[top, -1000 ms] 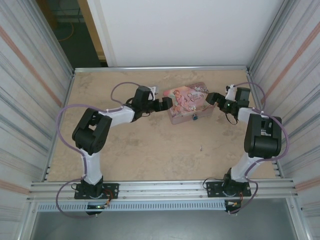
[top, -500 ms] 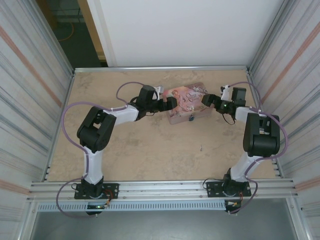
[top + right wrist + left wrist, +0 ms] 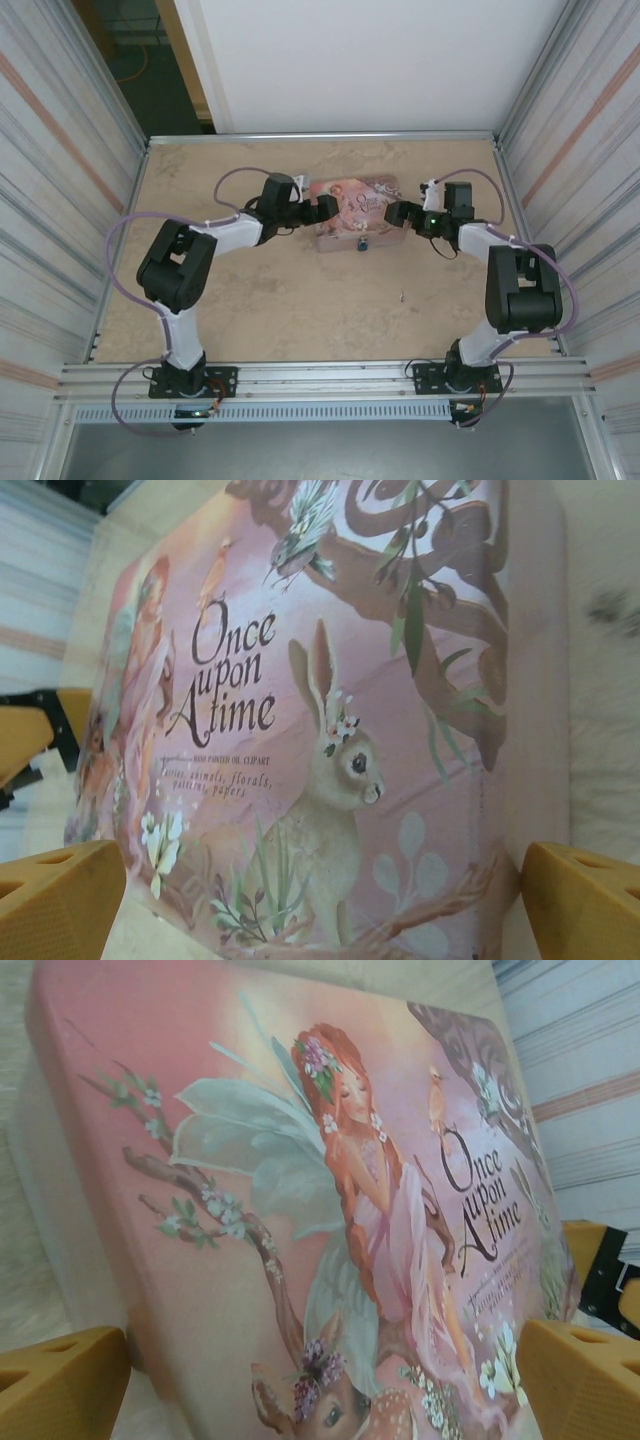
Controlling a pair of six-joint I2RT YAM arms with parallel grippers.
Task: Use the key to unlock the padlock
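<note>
Left gripper (image 3: pixel 326 208): spread to full width, nothing clamped, straddling the left short end of the pink tin (image 3: pixel 352 200). Right gripper (image 3: pixel 396 213): likewise wide, nothing clamped, straddling the opposite short end. Between the two, the tin's long axis, left to right across the far half of the table (image 3: pixel 250 300). Outward toward the near edge: the padlock (image 3: pixel 363 243), on the tin's near long side, reached by neither set of fingers. Further toward the near edge, loose on the surface, well apart from the tin: the key (image 3: pixel 402 296), a tiny sliver, long axis too small to read. Nearer the right gripper than the left; probably the right arm's pick, backing off the tin first.
</note>
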